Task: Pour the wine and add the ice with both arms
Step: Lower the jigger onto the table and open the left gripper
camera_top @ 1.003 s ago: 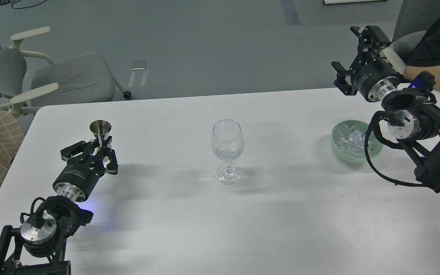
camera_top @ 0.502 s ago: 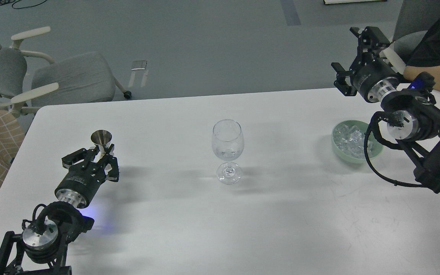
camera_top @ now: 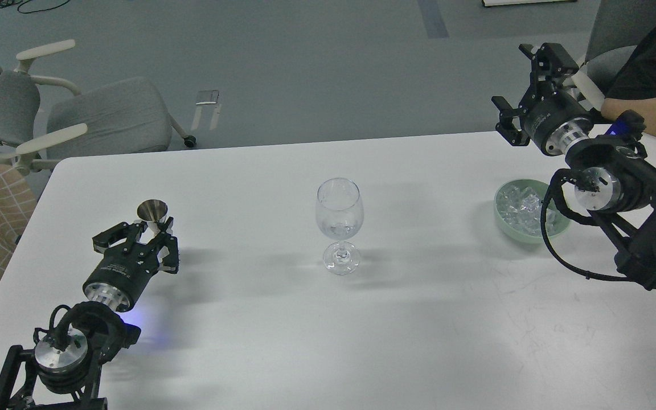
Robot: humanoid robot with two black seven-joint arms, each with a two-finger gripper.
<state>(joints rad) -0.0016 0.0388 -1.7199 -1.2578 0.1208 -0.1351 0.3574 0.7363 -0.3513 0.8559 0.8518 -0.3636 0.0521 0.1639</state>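
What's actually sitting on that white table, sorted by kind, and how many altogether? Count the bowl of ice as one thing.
Wine glass: 1
Steel measuring cup: 1, between the left gripper fingers
Green bowl holding ice: 1
Total: 3

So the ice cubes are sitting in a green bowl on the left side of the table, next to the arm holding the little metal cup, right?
Not quite. The head view shows the ice in the green bowl on the table's right side, below the right gripper. The metal cup is at the left gripper, as you said.
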